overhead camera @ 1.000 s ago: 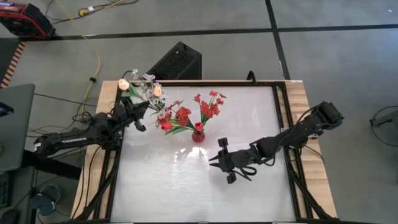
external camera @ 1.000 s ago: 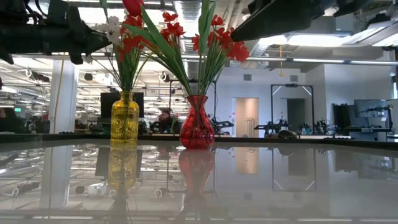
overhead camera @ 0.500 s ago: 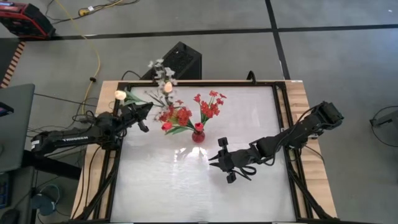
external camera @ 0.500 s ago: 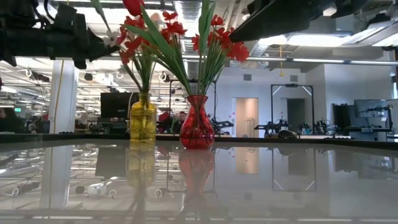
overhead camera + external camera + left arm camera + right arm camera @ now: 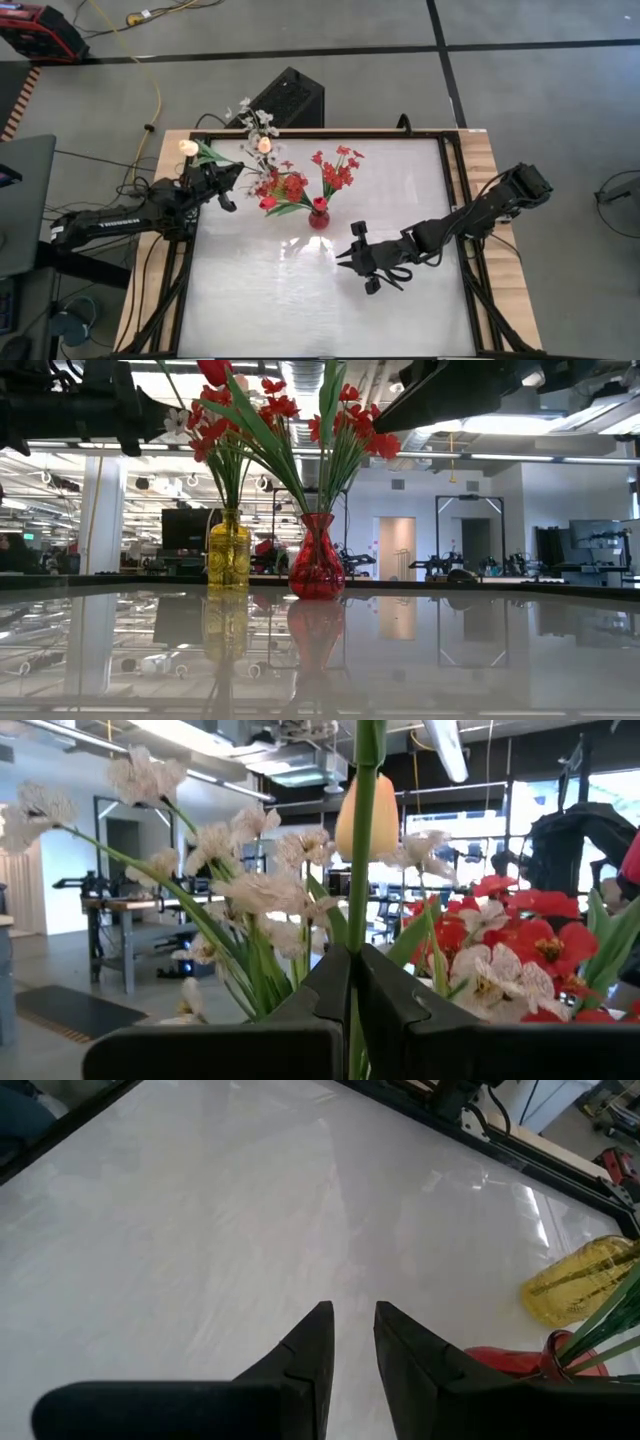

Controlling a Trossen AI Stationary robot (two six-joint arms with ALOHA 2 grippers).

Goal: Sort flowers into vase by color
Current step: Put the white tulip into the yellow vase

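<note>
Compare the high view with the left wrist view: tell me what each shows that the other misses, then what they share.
Only the high view shows the whole table, the right gripper hanging empty over it, and the red vase holding red flowers.

Only the left wrist view shows the grip itself: the left gripper shut on a green stem that carries a peach tulip bud.

Both show the white sprays and the red flowers beside them.
</note>
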